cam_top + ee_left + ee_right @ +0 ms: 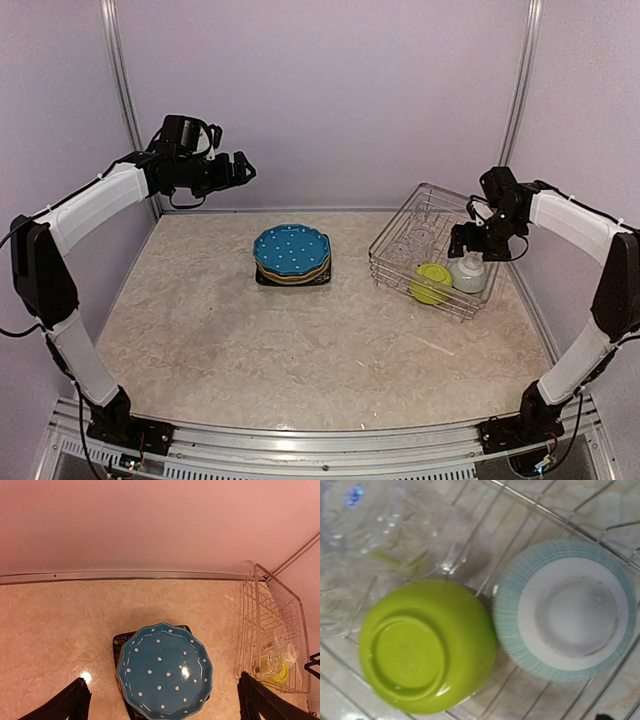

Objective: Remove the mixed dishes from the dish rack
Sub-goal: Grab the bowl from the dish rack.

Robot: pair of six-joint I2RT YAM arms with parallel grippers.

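The right gripper point(463, 243) hung with its jaws apart and empty directly over the near end of the dish rack point(397, 218), which sat at the right side of the table, and the coming pick turned on what lay straight beneath it. Its wrist camera looked down on two bowls lying mouth-down on the wire floor, feet upward: the lime-green bowl point(427, 647) to the lower left and the pale grey-green bowl point(567, 610) to the upper right, rims close together. Neither sat centred under the view, so a small sideways shift before descending seemed needed. Being round, the bowls offered no preferred grip axis. The clear glasses point(418, 237) lay farther back in the rack. The left gripper point(240, 168), fingers point(75, 702) spread wide and holding nothing, hovered high at the far left. Below it, the blue white-dotted plate point(291, 248) topped a stack on the table, outside the rack. The right arm was plainly the nearer one.
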